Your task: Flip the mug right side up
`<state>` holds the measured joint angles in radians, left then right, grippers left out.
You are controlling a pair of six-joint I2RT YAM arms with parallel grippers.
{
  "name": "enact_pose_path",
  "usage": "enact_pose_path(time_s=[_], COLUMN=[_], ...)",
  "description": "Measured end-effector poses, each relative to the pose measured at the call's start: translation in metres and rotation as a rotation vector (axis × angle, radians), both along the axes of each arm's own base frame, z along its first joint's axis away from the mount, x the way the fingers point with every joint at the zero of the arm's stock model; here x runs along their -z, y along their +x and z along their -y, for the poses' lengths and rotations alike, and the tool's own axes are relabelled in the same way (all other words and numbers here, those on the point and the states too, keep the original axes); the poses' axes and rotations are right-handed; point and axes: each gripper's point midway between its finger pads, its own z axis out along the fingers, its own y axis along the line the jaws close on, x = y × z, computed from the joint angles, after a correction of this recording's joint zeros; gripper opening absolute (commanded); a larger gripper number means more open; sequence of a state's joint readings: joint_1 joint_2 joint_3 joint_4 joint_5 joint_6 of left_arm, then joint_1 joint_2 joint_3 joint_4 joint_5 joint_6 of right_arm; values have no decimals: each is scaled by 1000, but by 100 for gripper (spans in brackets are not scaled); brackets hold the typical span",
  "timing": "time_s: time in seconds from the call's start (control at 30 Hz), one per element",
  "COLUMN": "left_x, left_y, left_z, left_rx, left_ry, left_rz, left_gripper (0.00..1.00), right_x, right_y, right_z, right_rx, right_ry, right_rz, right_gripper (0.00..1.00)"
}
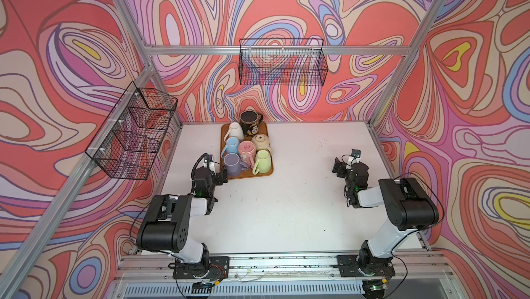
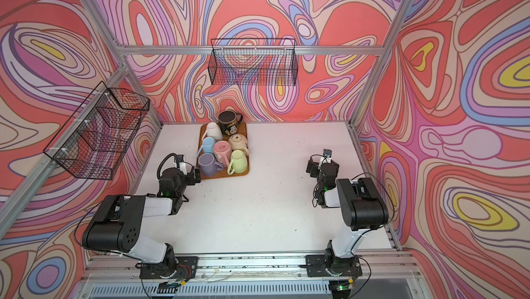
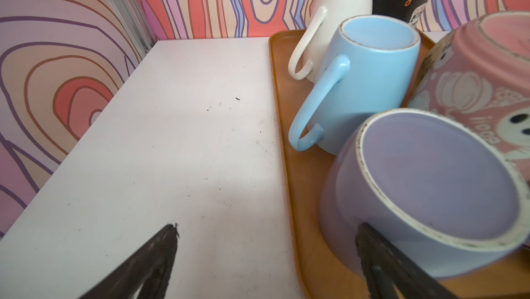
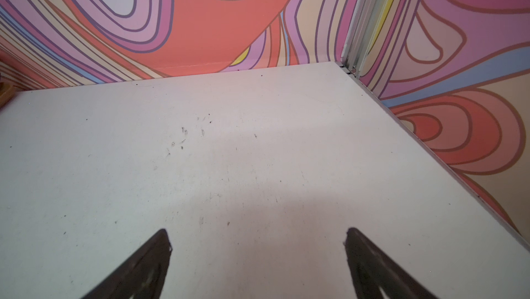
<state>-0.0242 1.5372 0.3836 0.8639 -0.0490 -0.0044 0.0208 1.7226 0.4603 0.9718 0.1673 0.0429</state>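
Observation:
Several mugs stand upside down on a brown tray (image 1: 259, 173) at the back left of the table: white (image 1: 235, 129), light blue (image 1: 231, 143), pink (image 1: 246, 149), cream (image 1: 261, 140), green (image 1: 263, 160) and purple (image 1: 233, 164). A black mug (image 1: 249, 122) at the tray's far end stands upright. My left gripper (image 1: 221, 175) is open at the tray's near left corner. In the left wrist view it (image 3: 266, 227) straddles the tray's rim (image 3: 289, 197), one finger in front of the purple mug (image 3: 430, 185), nothing held. My right gripper (image 1: 338, 165) hangs open over bare table at the right (image 4: 258, 230).
A wire basket (image 1: 282, 62) hangs on the back wall and another (image 1: 134, 134) on the left wall, above the table. Aluminium frame posts (image 1: 393, 82) stand at the table's corners. The white table (image 1: 301, 197) spreads between the two arms.

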Motion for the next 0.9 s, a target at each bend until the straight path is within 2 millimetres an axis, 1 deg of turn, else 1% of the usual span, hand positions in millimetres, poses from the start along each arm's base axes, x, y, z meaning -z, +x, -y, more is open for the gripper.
enact_pose_path(time_s=[0.4, 0.5, 0.57, 0.63, 0.67, 0.77, 0.83, 0.9], left_x=[0, 3, -1, -16, -25, -56, -76, -92], left_y=[0, -1, 0, 4, 4, 5, 9, 14], left_z=[0, -2, -5, -9, -10, -13, -15, -16], left_rx=[-1, -15, -34, -55, -64, -90, -108, -121], left_ry=[0, -1, 3, 4, 1, -18, -43, -66], left_rz=[-2, -32, -54, -45, -32, 13, 31, 32], left_gripper=[100, 100, 100, 100, 100, 99, 96, 93], right_x=[0, -1, -4, -13, -21, -60, -81, -87], right_y=[0, 0, -2, -5, -2, 16, 25, 28], right_z=[0, 0, 0, 2, 3, 4, -1, -10], right_rx=[0, -2, -2, 13, 22, 41, 23, -12], right_ry=[0, 0, 1, 10, 15, 45, 92, 150], right_rz=[0, 1, -6, -35, -43, -30, -19, -36], right_gripper=[98, 98, 98, 98, 99, 96, 94, 94])
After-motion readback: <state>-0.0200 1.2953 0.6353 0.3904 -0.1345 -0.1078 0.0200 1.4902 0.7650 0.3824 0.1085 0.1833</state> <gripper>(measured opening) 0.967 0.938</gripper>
